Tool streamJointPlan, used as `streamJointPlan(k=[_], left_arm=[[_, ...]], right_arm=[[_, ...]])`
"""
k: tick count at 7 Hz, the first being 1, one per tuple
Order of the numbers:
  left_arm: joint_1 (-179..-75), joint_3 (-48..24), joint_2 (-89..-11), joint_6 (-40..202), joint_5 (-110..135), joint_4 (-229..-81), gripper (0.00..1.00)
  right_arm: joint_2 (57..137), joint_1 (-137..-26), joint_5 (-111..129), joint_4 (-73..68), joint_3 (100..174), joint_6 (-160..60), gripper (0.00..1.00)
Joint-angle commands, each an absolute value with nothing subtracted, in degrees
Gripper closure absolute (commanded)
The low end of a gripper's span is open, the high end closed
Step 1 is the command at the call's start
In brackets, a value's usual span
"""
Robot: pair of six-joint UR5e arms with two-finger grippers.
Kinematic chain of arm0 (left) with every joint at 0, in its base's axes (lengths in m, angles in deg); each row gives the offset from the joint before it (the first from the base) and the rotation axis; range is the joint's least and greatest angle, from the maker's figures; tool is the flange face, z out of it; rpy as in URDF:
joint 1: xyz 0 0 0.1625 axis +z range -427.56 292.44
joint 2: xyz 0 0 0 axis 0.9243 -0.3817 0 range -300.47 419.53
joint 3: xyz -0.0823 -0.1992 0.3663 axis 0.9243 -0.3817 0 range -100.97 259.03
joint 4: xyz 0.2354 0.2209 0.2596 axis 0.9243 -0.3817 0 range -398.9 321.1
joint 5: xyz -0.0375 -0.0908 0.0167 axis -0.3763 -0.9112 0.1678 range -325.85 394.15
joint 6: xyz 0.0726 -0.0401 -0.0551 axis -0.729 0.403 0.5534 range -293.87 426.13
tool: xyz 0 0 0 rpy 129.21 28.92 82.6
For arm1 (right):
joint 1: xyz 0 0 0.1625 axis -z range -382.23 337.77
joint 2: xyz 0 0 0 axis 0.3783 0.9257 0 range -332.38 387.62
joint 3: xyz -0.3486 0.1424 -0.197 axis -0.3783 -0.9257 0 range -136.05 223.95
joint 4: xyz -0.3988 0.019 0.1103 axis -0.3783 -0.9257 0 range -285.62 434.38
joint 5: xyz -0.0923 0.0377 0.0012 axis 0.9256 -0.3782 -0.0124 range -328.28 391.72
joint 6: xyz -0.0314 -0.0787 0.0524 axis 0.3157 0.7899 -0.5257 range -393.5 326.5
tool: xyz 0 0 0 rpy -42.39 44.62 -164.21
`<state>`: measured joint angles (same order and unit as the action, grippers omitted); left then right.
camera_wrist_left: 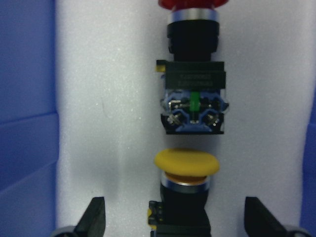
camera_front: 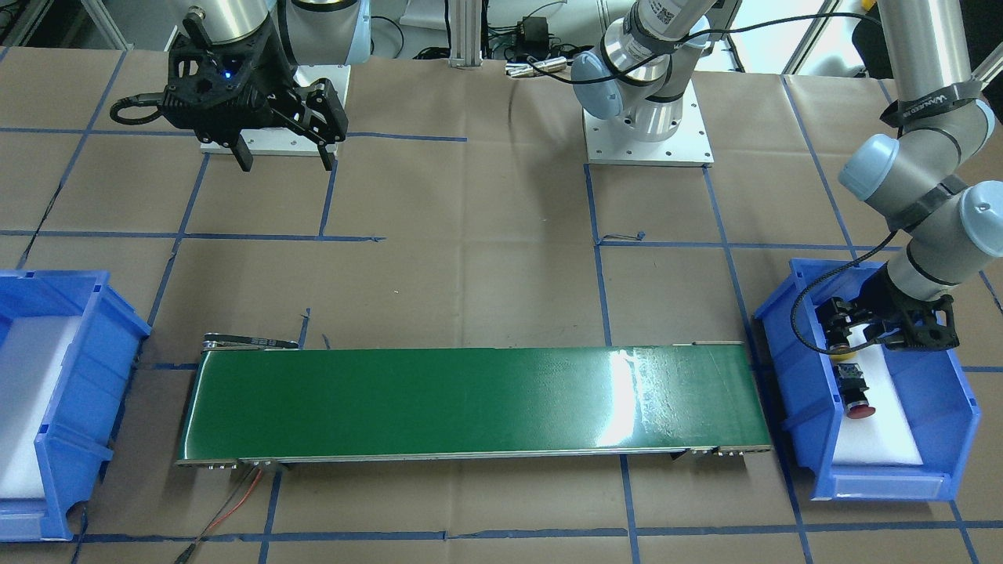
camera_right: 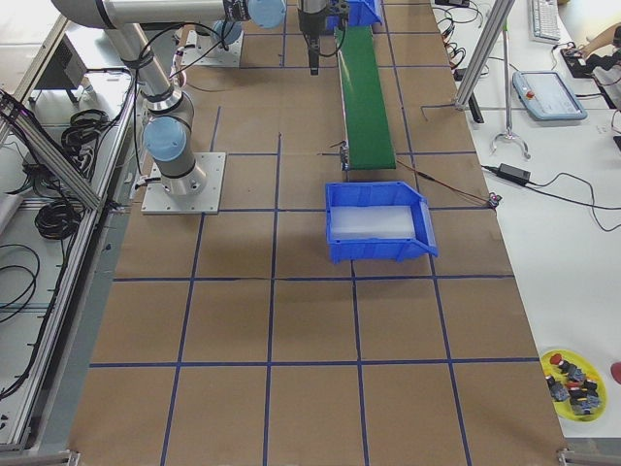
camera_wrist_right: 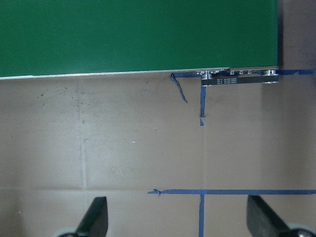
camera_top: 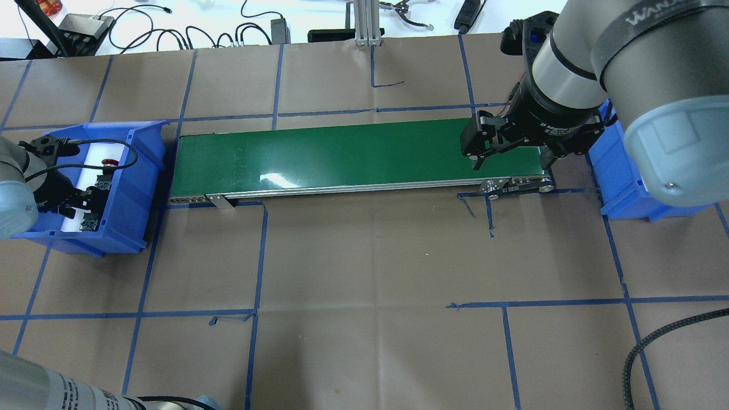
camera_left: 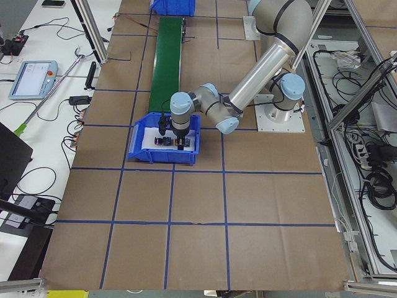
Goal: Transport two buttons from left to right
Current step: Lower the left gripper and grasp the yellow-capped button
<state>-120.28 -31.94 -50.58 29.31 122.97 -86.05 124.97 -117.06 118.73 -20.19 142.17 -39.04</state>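
The yellow button (camera_wrist_left: 186, 165) and the red button (camera_wrist_left: 193, 84) lie in line on white foam in the blue bin (camera_front: 960, 407) on my left side. My left gripper (camera_wrist_left: 175, 217) is open and low in that bin. Its fingers (camera_wrist_left: 96, 217) flank the yellow button's black body without touching it. The front view shows the same gripper (camera_front: 842, 333) over the yellow cap, with the red button (camera_front: 856, 392) just nearer the camera. My right gripper (camera_top: 512, 165) is open and empty, above the table by the right end of the green conveyor belt (camera_top: 342, 151).
A second blue bin (camera_front: 47, 392) with white foam stands past the belt's right end, partly hidden by my right arm in the overhead view. A yellow dish (camera_right: 572, 383) of spare buttons sits far off at a table corner. A cable (camera_front: 227, 509) trails from the belt.
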Motion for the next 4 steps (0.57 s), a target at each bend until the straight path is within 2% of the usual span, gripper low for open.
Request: streamJointPlan(k=[1,3,4], left_arm=[[-120.3,-31.9,-50.6,29.0,123.1,-86.2,0.43],[-120.3,-31.7,-50.7,29.1,123.5,-86.6,0.84],[-120.3,-31.3,-50.6,29.2,123.5,-87.0,0.98]], right_arm=[[124.9,-117.1,118.7,-20.2,142.1,-39.0,0.00],[124.9,-117.1,118.6,-20.2,142.3,-39.0,0.00],[124.8,-117.1,118.6,-20.2,142.2,-39.0,0.00]])
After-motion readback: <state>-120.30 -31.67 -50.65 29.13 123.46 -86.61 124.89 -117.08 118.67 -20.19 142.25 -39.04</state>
